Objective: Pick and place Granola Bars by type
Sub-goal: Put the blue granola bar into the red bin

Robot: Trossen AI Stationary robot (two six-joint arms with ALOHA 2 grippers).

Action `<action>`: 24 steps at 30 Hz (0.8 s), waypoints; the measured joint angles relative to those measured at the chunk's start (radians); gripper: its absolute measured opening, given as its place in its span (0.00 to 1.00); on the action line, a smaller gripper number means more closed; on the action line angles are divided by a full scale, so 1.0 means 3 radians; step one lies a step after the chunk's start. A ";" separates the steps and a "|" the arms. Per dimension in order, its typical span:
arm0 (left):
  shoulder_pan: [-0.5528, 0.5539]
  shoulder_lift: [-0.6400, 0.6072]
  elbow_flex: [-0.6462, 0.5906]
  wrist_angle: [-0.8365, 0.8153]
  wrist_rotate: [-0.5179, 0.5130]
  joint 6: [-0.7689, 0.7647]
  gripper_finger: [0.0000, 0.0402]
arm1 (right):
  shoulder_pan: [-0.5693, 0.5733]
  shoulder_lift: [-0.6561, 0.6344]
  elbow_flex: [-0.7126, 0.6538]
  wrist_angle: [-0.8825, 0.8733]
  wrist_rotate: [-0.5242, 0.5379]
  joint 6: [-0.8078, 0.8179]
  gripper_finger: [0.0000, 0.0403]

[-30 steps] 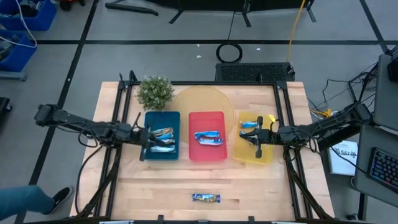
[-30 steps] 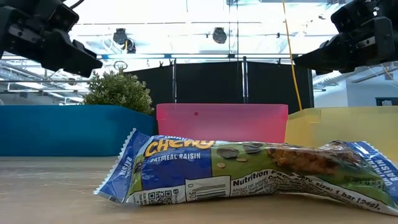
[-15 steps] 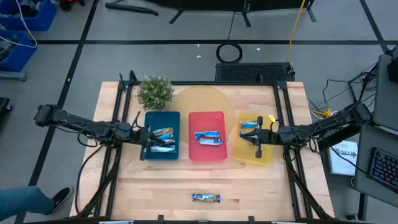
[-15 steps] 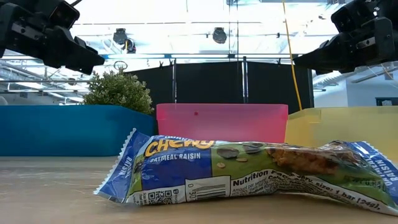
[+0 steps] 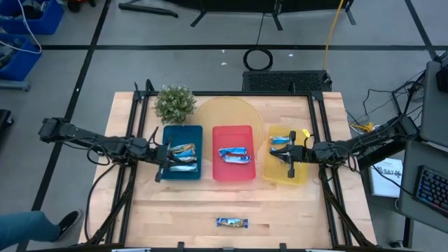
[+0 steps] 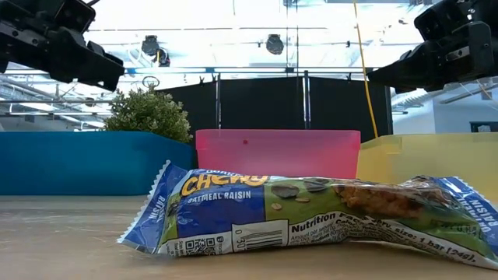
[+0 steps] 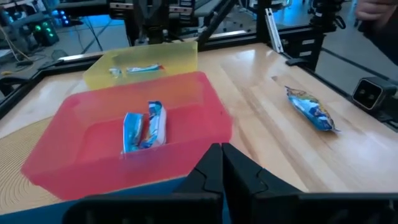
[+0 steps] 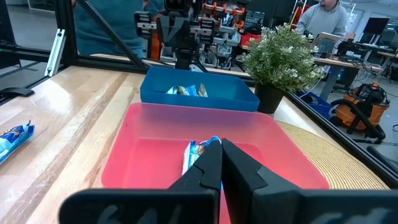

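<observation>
Spanning most of the high view, the wooden table (image 5: 210,203) carries three trays in a row, and the red tray (image 5: 233,171) in the middle serves as the landmark. The blue tray (image 5: 182,131) sits just to its left and the yellow tray (image 5: 287,175) just to its right, as seen from above. A round woven mat (image 5: 231,112) lies behind the red tray, partly under it, and a small potted plant (image 5: 174,103) stands behind the blue tray, left of the mat. The left arm reaches in from the left of the red tray, its left gripper (image 5: 161,163) hanging over the blue tray's outer edge with fingers pressed together on nothing. The right arm comes from the other side, its right gripper (image 5: 289,155) over the yellow tray, fingers likewise together and empty. Two granola bars (image 5: 234,155) in blue-and-white wrappers lie side by side inside the red tray. Several silvery, brown and blue bars (image 5: 183,158) lie in the blue tray, and blue-wrapped bars (image 5: 283,139) rest at the back of the yellow tray. One lone bar (image 5: 232,222), its wrapper reading oatmeal raisin in the low view, lies on bare wood well in front of the red tray, near the table's front edge.
</observation>
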 joint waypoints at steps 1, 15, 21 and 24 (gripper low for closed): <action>0.0000 -0.0001 0.0000 0.0006 0.0001 0.0000 0.01 | 0.0000 0.0000 0.0000 0.0000 0.0000 0.0000 0.00; 0.0000 0.0000 0.0000 -0.0094 -0.0190 -0.0042 0.02 | 0.0000 -0.0001 -0.0001 0.0430 0.0000 0.0049 0.00; 0.0000 0.0000 0.0000 -0.0160 -0.0383 -0.0155 0.08 | 0.0004 0.0000 0.0039 0.0492 -0.0003 0.0008 0.00; 0.0000 0.0001 0.0000 -0.0239 -0.0403 -0.0211 0.07 | 0.0049 0.0002 0.0146 0.0452 -0.0001 -0.0015 0.00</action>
